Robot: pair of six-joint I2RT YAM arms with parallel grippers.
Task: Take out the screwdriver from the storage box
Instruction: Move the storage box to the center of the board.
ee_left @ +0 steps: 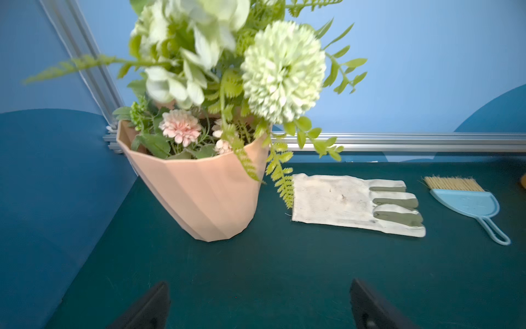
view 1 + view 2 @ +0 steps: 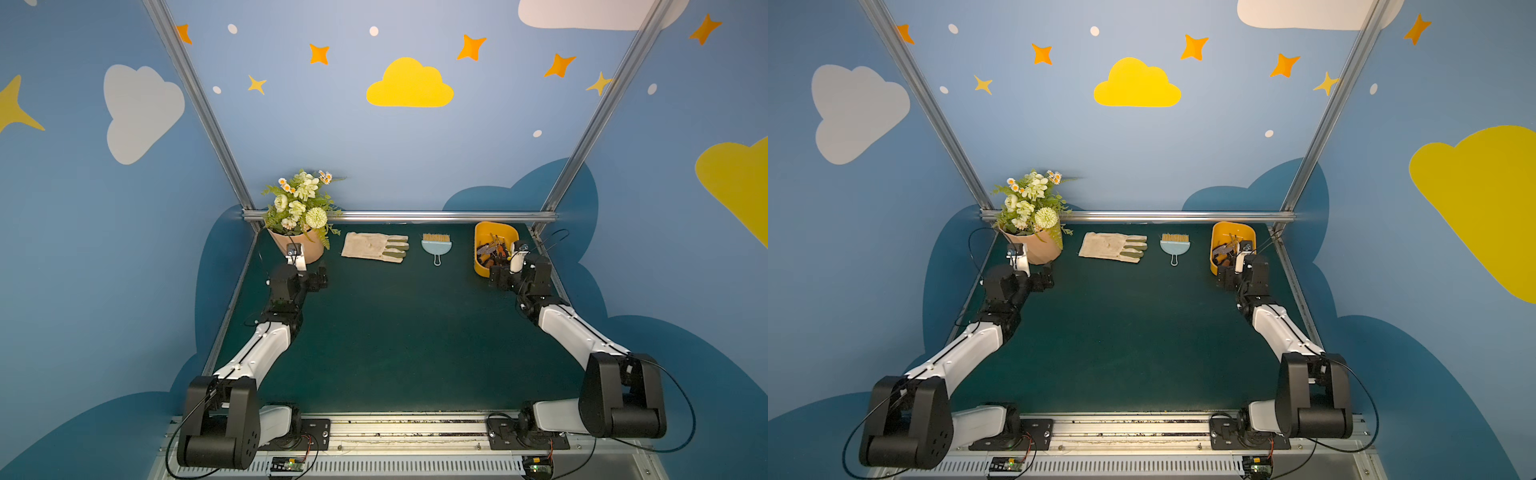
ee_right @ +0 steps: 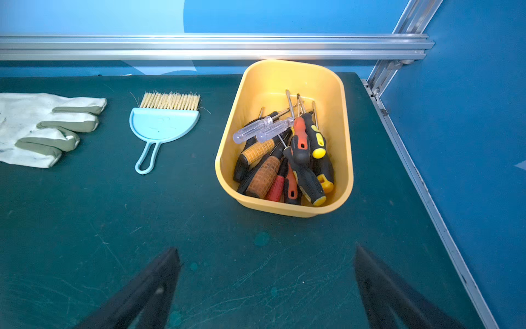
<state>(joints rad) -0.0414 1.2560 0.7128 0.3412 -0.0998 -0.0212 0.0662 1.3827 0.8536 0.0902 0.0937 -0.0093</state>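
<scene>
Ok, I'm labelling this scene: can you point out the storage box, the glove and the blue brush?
storage box (image 3: 284, 79): right wrist view, bare inner wall at its far end.
glove (image 3: 28, 114): right wrist view, beige palm.
blue brush (image 3: 163, 124): right wrist view, blue body.

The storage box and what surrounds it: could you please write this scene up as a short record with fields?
table: dark green mat
storage box: yellow tub, far right corner of the table
contents: a pile of screwdrivers, all inside, none taken out yet
row beside the box: blue brush, then beige glove, then flower pot at the far left
right hand: open and empty, short of the box, facing it
left hand: open and empty, facing the flower pot
</scene>
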